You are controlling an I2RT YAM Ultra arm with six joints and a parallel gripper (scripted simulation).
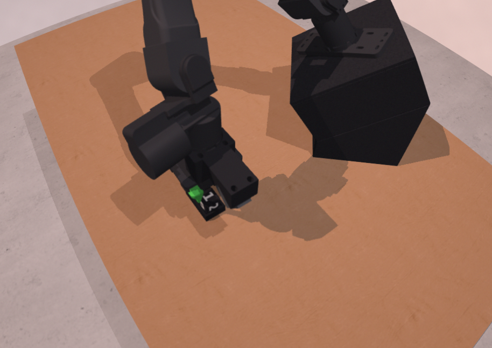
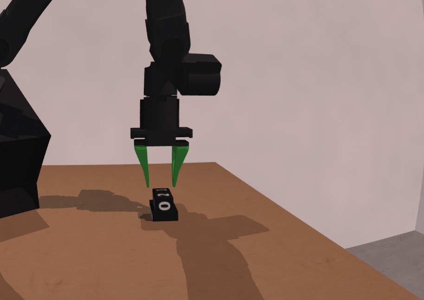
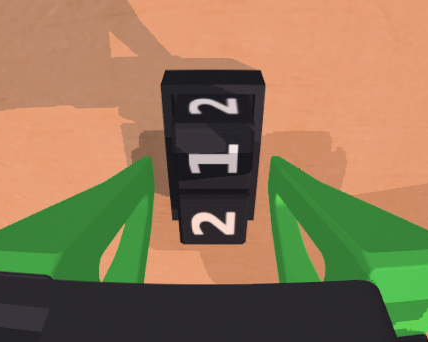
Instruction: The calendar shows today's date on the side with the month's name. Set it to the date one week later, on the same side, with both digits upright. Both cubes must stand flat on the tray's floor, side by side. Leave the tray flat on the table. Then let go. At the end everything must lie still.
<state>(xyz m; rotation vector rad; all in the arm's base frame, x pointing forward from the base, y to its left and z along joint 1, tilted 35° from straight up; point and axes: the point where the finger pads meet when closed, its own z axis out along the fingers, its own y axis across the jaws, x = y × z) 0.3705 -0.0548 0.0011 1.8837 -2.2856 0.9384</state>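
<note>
The small black calendar tray (image 2: 163, 211) stands flat on the brown table top, with two black cubes side by side in it. In the wrist view the cubes' top faces read 2 (image 3: 213, 105) and 1 (image 3: 213, 159), and a nearer face reads 2 (image 3: 213, 223). In the exterior view an end face reads 0 (image 2: 164, 205). The tray also shows in the top view (image 1: 209, 207). My gripper (image 2: 160, 186) points straight down, its green fingertips just above the cubes and one to each side. It is open and holds nothing. The month's name is not visible.
The arm's large black base block (image 1: 357, 94) stands at the back right of the table. The table's edge (image 2: 301, 218) runs along the right in the exterior view.
</note>
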